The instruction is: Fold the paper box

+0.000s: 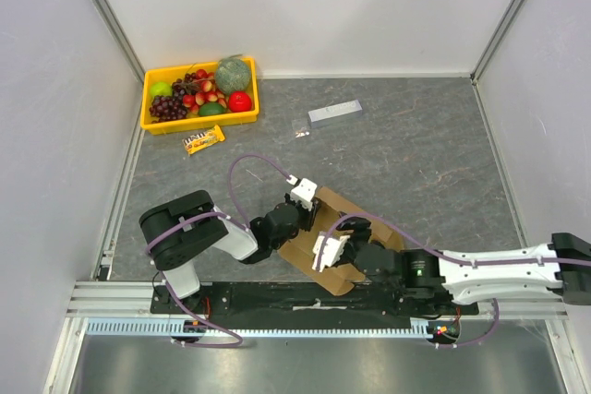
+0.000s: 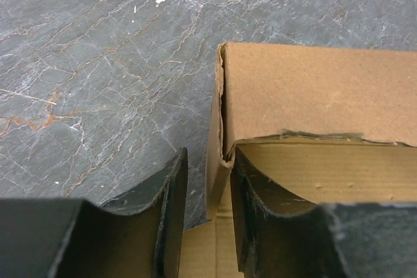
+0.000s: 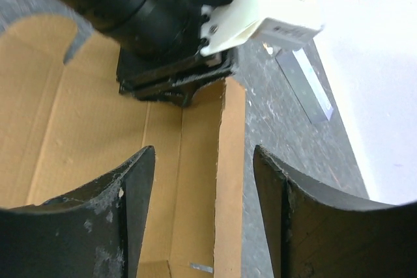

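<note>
Jaws of your left gripper [image 2: 207, 187] stand narrowly apart astride a raised corner wall of the paper box [image 2: 313, 102], which lies on the tabletop [image 2: 98, 63] between both arms; the right gripper [image 3: 203, 180] gapes wide. Pinch squarely before you crease.

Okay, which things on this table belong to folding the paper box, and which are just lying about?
Job in hand: paper box, left end effector, right end effector.
Lying about: yellow fruit tray, yellow candy packet, grey flat strip, small clear packet.
</note>
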{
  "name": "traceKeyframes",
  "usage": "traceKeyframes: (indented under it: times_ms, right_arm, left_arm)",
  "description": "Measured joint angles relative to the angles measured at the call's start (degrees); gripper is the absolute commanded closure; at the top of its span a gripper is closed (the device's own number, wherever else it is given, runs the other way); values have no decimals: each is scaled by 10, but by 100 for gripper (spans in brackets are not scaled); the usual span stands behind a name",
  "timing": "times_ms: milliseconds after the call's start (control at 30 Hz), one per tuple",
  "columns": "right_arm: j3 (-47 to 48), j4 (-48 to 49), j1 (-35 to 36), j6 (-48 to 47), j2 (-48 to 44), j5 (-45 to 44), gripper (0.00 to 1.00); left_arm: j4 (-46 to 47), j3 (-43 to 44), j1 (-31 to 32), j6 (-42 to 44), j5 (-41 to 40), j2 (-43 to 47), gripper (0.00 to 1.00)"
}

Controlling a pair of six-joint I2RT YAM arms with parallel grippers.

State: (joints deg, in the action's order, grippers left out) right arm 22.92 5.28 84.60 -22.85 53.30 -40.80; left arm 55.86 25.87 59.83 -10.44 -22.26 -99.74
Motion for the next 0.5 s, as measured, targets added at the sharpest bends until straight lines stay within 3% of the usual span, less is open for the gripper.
traceKeyframes:
  times_ms: [167, 267, 333, 433, 500]
  right_arm:
    - [3, 5, 0, 27, -74, 26, 29]
    - [3, 21, 0, 52, -111, 24, 37]
    - [3, 33, -2, 73, -133, 15, 50]
    - [3, 51, -12, 111, -155, -3, 85]
    - [3, 60, -22, 144, -157, -32, 95]
  left_arm:
    - [0, 0, 0, 0, 1, 0, 59]
    - [3, -1, 0, 0, 2, 0, 57]
    - [5, -2, 0, 0, 4, 0, 57]
    - [5, -5, 0, -1, 5, 0, 58]
    - [5, -7, 0, -1, 9, 1, 57]
